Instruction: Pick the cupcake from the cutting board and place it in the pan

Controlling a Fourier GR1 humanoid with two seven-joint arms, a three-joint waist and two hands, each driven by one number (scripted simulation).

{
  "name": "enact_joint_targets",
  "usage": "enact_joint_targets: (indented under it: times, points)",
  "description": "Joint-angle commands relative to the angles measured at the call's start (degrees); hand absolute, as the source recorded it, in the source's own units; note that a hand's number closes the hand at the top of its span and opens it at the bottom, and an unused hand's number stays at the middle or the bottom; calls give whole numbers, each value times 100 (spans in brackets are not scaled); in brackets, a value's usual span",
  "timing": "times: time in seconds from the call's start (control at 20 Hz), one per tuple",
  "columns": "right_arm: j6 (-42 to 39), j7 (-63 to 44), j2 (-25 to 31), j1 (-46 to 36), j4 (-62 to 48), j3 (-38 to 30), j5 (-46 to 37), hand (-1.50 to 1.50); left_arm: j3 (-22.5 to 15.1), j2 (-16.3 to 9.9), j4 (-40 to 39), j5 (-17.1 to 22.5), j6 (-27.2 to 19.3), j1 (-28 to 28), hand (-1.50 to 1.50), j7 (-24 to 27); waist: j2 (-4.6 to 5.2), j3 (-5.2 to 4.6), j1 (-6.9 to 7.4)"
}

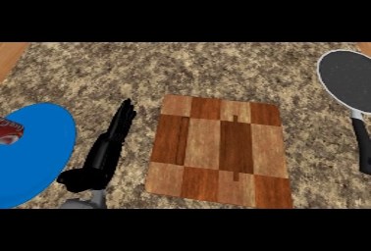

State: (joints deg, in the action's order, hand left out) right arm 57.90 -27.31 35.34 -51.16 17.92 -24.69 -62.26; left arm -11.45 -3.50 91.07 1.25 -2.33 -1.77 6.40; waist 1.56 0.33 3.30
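I see the cutting board lying flat at the middle of the counter, a patchwork of light and dark brown wood blocks, its long side running away from me. Its top is bare; I can find no cupcake on it anywhere in my view. The pan sits far off at the upper right, well apart from the board. It is round with a dark speckled inside and a pale rim, cut partly by the right edge. Its black handle points down toward me. Nothing lies inside the pan.
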Motion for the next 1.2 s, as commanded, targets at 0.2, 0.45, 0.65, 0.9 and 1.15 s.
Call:
enact_joint_targets:
  times: [0.2,0.45,0.65,0.9,1.15]
  points:
    - [-1958,289,292,-196,-905,-486,708,-150,-34,1,-25,-36,56,-251,0,-66,73,15,138]
    - [-2464,1182,205,-112,-818,-1092,1441,-150,-26,106,20,-55,-63,-388,0,-201,98,45,140]
    - [-2333,1831,316,44,-623,-1344,1710,-150,-58,11,83,1,77,-132,0,-137,74,31,160]
    - [-1489,2797,-54,102,-117,-1920,2359,-150,-3,79,-33,-7,14,-248,0,-94,56,30,83]
    - [-2026,3473,196,186,-22,-2553,3157,-150,221,-82,-70,109,114,-251,0,-91,-27,5,-64]
